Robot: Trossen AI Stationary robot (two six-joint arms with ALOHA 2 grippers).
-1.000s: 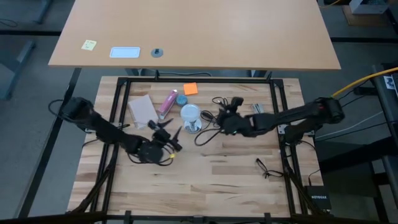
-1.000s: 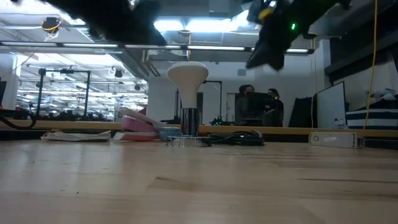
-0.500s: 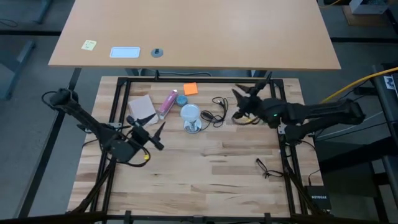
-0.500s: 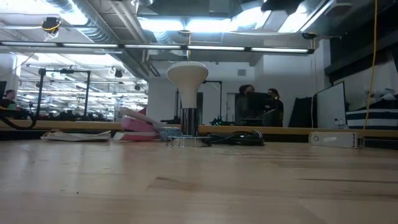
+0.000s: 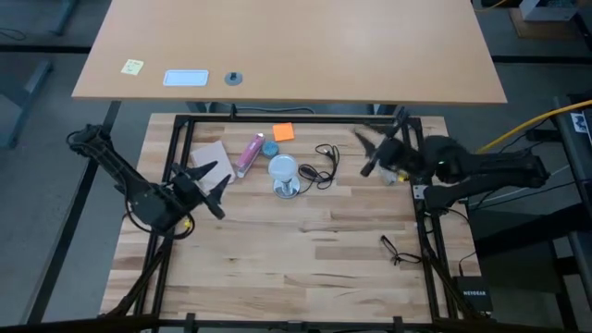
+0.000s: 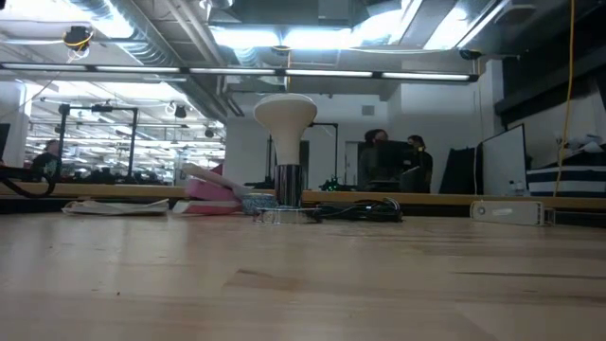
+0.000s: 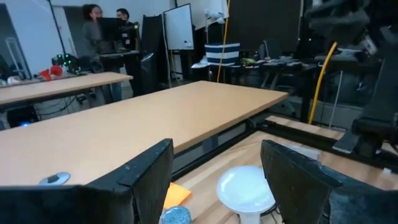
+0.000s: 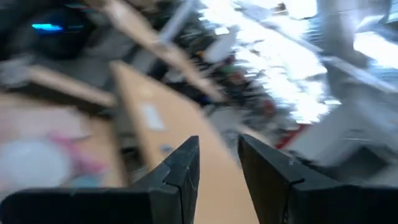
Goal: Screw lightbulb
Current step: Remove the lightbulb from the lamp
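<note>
Upright on the wooden table (image 5: 305,250), the lightbulb (image 5: 282,167) sits screwed into the silver lamp base (image 5: 287,189), globe uppermost, with neither gripper touching it. Seen level across the table, the bulb (image 6: 285,115) stands on a dark neck above the base (image 6: 285,215), and the black cord (image 6: 360,210) trails off beside it. A pink tube (image 5: 249,153), a small blue round object (image 5: 269,147) and an orange note (image 5: 283,131) lie just behind the lamp.

Well apart from the bulb, the left gripper (image 5: 211,182) is raised near the table's left side, its fingers (image 7: 298,180) spread wide around nothing; the bulb (image 7: 245,188) shows beyond them, in line with the gap. On the lamp's other side, the right gripper (image 5: 366,155) hangs above the table, also clear of the bulb, its fingers (image 8: 180,174) a little apart and empty.
</note>
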